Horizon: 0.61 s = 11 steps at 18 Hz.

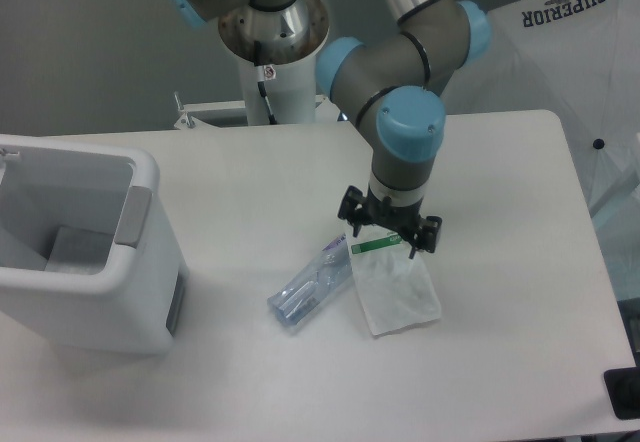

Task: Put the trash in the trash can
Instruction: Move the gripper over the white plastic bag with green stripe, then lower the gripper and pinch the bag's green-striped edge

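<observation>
The bin (85, 262) was white with a grey side panel (136, 216); the bag (398, 292) was clear, its header card (378, 245) white with a green stripe; the bottle (310, 287) was clear with a bluish tint; the gripper (390, 233) was black; the arm (405, 112) was grey with light blue joint caps; the table (250, 172) was white; the sheet (570, 52) at right was white with dark lettering
</observation>
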Available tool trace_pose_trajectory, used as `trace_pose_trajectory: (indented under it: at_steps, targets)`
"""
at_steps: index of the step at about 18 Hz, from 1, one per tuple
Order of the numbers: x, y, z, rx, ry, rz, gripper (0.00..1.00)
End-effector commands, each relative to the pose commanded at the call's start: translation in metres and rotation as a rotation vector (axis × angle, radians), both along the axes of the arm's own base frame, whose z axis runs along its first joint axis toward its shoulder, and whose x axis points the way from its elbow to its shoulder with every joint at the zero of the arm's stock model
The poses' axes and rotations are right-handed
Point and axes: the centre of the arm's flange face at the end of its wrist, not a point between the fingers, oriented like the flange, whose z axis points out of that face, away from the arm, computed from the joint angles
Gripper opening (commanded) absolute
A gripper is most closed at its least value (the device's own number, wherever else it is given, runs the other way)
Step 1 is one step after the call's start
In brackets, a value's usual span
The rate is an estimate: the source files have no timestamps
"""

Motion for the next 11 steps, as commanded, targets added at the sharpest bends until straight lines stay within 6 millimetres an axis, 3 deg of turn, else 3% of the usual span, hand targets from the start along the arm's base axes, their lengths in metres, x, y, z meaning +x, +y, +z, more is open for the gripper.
trace_pose_trajectory:
  at_steps: [9,11]
  targets:
    - [0.006,-0.01,-0.017,-0.069,0.011,-0.177,1.0]
    - [0.006,-0.011,-0.021,-0.089,0.013,-0.172,0.96]
